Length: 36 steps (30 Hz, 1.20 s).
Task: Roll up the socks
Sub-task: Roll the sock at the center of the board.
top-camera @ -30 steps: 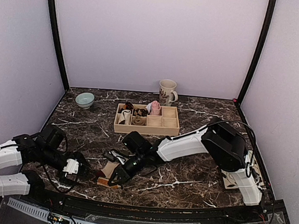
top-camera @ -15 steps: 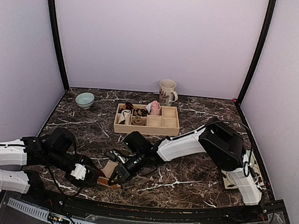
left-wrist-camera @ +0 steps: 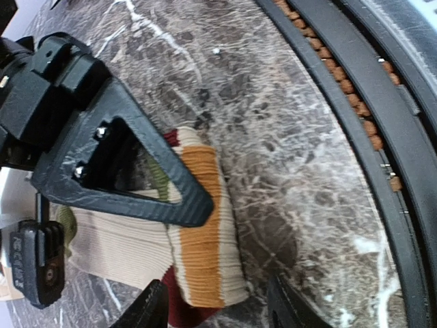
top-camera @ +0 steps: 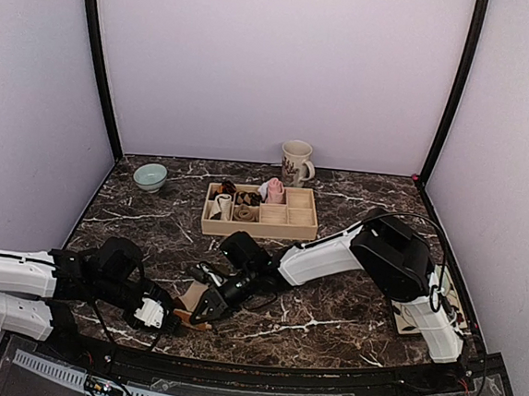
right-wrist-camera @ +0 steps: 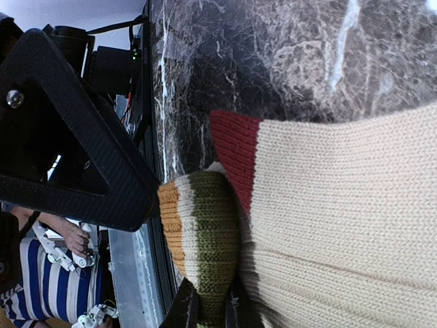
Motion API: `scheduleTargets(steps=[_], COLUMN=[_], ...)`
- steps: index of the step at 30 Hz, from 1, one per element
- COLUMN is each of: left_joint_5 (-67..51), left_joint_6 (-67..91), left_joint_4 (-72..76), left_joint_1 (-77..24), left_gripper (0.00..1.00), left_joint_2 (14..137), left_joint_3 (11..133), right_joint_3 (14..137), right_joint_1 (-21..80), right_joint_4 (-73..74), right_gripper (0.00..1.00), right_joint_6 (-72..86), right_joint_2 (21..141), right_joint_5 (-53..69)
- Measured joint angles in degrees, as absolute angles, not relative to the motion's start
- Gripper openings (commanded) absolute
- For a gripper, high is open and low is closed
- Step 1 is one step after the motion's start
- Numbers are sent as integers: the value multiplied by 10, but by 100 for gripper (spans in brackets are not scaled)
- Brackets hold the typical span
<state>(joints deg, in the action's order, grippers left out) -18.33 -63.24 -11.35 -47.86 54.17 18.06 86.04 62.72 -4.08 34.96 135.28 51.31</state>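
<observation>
Both arms sit low and meet by the front edge: the left arm (top-camera: 17,274) lies flat, stretched rightward, with the left gripper (top-camera: 171,317) half open, while the right arm (top-camera: 334,253) reaches leftward from a bent elbow, the right gripper (top-camera: 202,309) pinched tight on the socks (top-camera: 189,293).

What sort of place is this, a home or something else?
Probably a robot test booth: plain walls box in a marble table, a left arm and a right arm work on socks, and a mug sits as a prop.
</observation>
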Motion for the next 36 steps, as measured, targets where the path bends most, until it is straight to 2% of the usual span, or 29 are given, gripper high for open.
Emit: scheduleTargets(steps=[9,17,31,32,35,36], left_joint_5=[-165,-127,-96,-96,-96,-95], left_joint_6=[-628,-626,-631,-632,-636,-639], left_joint_4=[-63,-20,32,32,31,31], left_joint_1=[-491,-504,-510,-510,-510,-510], left_gripper=[50,35,36,33,6,1], left_joint_2=[554,585,628,631,640,646], left_joint_3=[167,151,156,157,161,164], right_joint_3=[868,860,845,843,839,838], right_joint_1=[624,623,621,621,621,621], right_joint_4=[-56,-84,-118,-121,-127,-130], right_gripper=[9,9,10,10,11,11], right_joint_6=[375,401,422,422,421,422], right_joint_2=[1360,1360,1357,1356,1355,1355], right_joint_5=[507,500,497,497,494,493])
